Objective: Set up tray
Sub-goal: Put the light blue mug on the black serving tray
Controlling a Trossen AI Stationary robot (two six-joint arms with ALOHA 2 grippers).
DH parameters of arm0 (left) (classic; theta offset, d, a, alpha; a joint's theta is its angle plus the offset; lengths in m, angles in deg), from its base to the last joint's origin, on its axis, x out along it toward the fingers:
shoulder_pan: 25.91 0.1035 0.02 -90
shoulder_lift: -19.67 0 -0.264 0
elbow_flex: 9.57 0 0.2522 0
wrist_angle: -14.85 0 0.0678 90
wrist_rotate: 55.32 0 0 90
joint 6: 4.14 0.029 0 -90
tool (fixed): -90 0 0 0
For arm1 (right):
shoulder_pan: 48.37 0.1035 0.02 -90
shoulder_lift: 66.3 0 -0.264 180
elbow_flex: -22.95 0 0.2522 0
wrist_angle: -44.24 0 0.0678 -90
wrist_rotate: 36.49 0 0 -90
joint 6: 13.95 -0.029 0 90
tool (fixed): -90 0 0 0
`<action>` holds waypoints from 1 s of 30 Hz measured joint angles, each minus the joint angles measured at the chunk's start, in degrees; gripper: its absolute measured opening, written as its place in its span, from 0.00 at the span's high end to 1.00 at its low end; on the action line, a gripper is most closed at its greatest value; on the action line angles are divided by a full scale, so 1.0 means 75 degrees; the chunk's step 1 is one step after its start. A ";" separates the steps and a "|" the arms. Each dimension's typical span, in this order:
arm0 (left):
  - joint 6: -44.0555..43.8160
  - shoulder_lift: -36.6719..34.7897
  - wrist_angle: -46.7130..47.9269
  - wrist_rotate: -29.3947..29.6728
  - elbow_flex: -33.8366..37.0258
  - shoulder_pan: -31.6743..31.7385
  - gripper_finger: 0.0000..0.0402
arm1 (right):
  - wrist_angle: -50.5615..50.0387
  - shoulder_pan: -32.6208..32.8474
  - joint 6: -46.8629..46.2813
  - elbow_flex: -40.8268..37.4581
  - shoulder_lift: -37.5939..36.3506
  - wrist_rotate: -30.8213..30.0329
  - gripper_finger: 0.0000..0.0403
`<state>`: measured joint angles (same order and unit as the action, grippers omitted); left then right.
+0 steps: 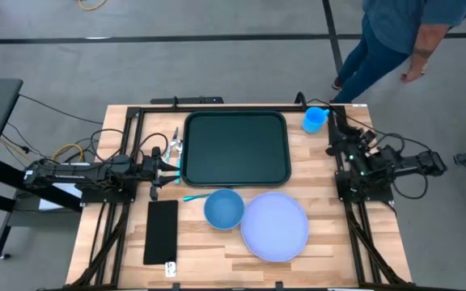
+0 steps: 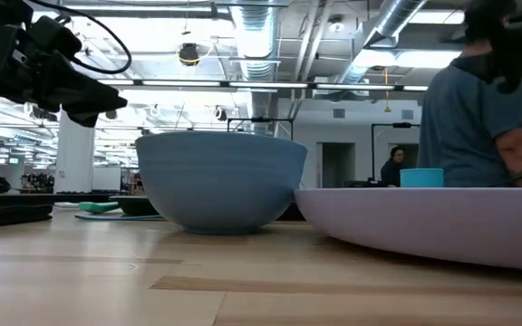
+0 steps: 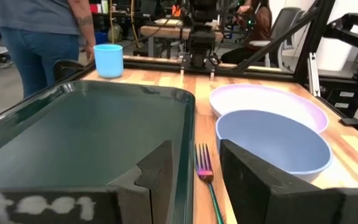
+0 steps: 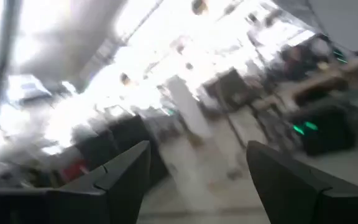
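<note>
The tray (image 1: pixel 235 149), dark green-black with rounded corners and a raised rim, was seen in the upper centre of the high view, lying empty and flat on the wooden table (image 1: pixel 314 267). Just below its lower edge a blue bowl (image 1: pixel 223 208) was placed, and to the right of the bowl, touching or nearly touching it, a lavender plate (image 1: pixel 275 226) was set. A light blue cup (image 1: pixel 315 120) was located off the tray's upper right corner, near the table's back edge. A narrow flat black rectangle (image 1: pixel 162 231) was found in the lower left of the table, and a fork (image 3: pixel 204 167) with an iridescent head was seen in the left wrist view between the tray's rim and the bowl. The left gripper (image 1: pixel 171 162) was positioned at the tray's left edge, its fingers (image 3: pixel 263 177) spread apart with nothing between them; one finger was over the tray's rim and the other beside the fork. The right gripper (image 4: pixel 197 171) was held at the right side of the table, raised and aimed away from the table top, its fingers spread wide and empty. A person (image 1: pixel 399 36) in a blue top and jeans was recorded at the upper right of the high view, standing on the floor beyond the table.
</note>
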<state>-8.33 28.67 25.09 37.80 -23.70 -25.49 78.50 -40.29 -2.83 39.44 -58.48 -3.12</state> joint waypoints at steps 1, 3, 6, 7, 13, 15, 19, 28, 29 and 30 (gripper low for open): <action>-0.0001 0.0000 -0.0027 -0.0001 0.0000 -0.0003 0.70 | 0.0226 -0.0149 0.0038 0.0000 0.0000 0.0540 0.35; -0.0003 0.0000 -0.0019 -0.0009 0.0000 -0.0003 0.70 | 0.0592 -0.0468 0.0167 0.0073 0.0017 0.1704 0.35; -0.0005 0.0000 -0.0019 -0.0029 0.0000 -0.0003 0.70 | 0.0403 -0.0879 0.0180 0.0568 0.0274 0.2463 0.35; -0.0006 0.0000 -0.0022 -0.0032 0.0000 -0.0003 0.70 | 0.0265 -0.0994 0.0146 0.0771 0.0411 0.2477 0.35; -0.0239 0.0000 -0.0109 -0.0035 0.0000 -0.0003 0.70 | -0.1397 -0.1680 0.1532 0.2624 0.2057 0.1932 0.35; -0.0388 0.0000 -0.0109 -0.0035 0.0000 -0.0003 0.70 | -0.2132 -0.1922 0.2324 0.3370 0.2721 0.0999 0.35; -0.0417 0.0000 -0.0107 -0.0035 0.0000 -0.0003 0.70 | -0.3163 -0.2567 0.3567 0.4660 0.3839 -0.0709 0.35; -0.0417 0.0000 -0.0103 0.0010 0.0000 -0.0003 0.70 | -0.4853 -0.3981 0.3923 0.6942 0.5370 -0.2235 0.35; -0.0417 0.0000 -0.0103 0.0040 0.0000 -0.0003 0.70 | -0.4994 -0.4134 0.3923 0.7127 0.5480 -0.2263 0.35; -0.0417 0.0000 -0.0103 0.0070 0.0000 -0.0003 0.70 | -0.5121 -0.4284 0.3922 0.7309 0.5587 -0.2266 0.35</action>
<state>-11.46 28.67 24.31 38.33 -23.70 -25.51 40.09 -72.42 26.59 94.26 -16.58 -20.12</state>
